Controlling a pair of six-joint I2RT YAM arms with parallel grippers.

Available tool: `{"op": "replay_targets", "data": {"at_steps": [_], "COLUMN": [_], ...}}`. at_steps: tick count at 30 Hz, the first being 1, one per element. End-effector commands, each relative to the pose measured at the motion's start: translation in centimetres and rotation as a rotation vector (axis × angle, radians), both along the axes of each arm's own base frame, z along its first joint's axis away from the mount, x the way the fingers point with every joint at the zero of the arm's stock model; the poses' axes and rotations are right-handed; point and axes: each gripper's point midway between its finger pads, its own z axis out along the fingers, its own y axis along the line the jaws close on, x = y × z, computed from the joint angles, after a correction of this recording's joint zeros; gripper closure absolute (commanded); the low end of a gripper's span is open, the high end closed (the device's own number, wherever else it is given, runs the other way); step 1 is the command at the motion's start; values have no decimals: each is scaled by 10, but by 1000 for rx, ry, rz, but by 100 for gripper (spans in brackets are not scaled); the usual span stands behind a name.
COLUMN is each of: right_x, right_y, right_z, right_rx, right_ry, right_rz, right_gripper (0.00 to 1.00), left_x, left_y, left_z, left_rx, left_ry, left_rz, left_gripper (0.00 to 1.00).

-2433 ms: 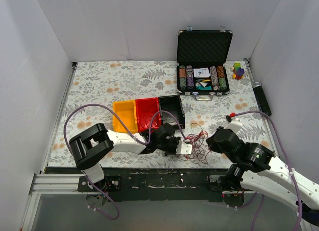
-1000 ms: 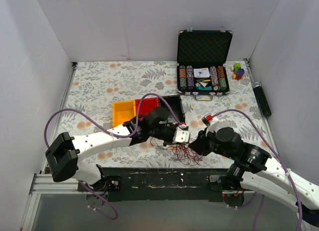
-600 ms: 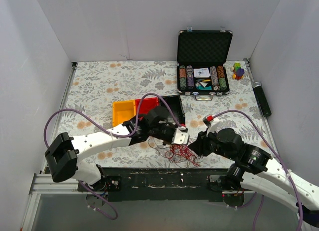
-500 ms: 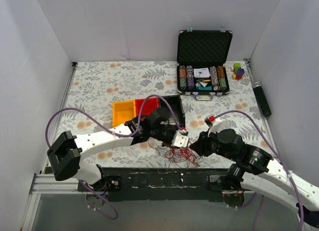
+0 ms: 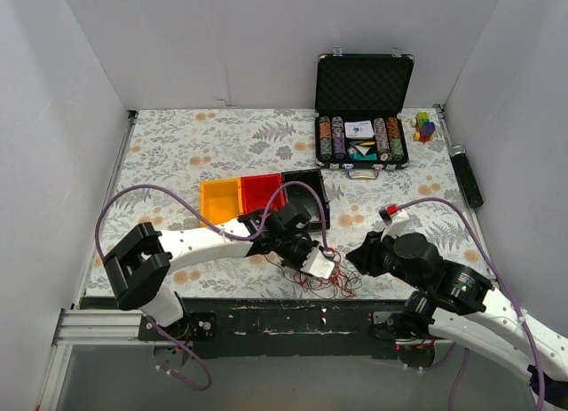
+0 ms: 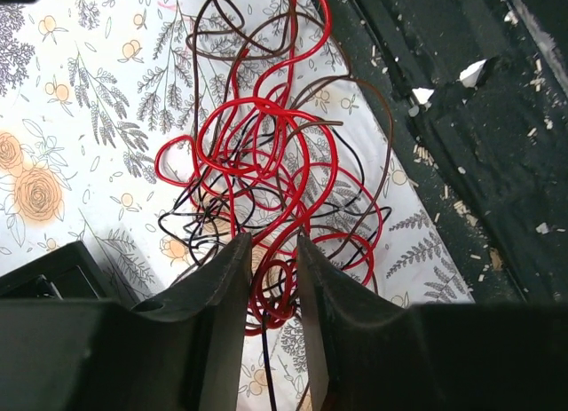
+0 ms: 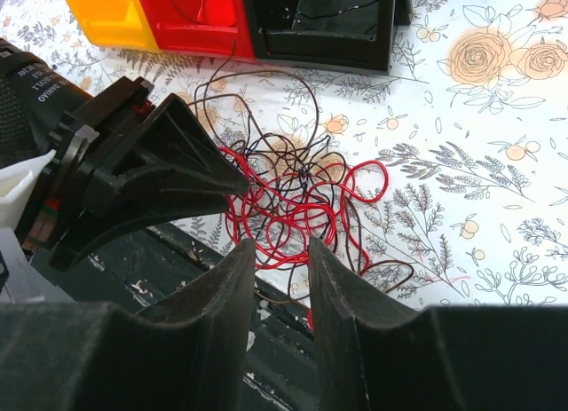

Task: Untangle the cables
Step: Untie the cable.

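Cables (image 5: 325,274) bunched lower centre, at the near edge of the surface (image 5: 177,145). Left tool (image 6: 271,247) and right tool (image 7: 280,247) stand slightly apart, clamping nothing. I judge a snagged pull could drag strands off.

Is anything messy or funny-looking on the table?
Yes: the cables lie in a knotted red-and-dark heap at the table's near edge, some loops spilling onto the black rail. Nothing else looks odd.

text: white print on black motor housing (image 7: 28,91) of left arm — tilted, unreadable | elsewhere: none legible
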Motion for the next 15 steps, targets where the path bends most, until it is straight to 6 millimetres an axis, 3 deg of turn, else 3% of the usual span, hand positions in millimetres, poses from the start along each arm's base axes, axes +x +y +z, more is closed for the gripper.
{"op": "replay_targets", "data": {"at_steps": [1, 4, 9, 11, 15], "right_x": [5, 6, 5, 6, 7], "right_y": [0, 0, -1, -1, -2], "right_z": [4, 4, 2, -1, -10], "right_rx": [29, 36, 35, 27, 5], "right_ry": [-8, -11, -4, 1, 23], "right_rz": [-38, -44, -47, -50, -70], "right_gripper": [62, 63, 65, 65, 64], "left_x": [8, 11, 12, 13, 10], "left_y": [-8, -9, -14, -17, -32], "left_z": [10, 8, 13, 19, 66], "left_rx": [-23, -39, -60, -71, -164], "left_ry": [-60, -80, -102, -98, -42], "left_rz": [-11, -2, 3, 14, 71], "left_gripper": [76, 81, 100, 100, 100]}}
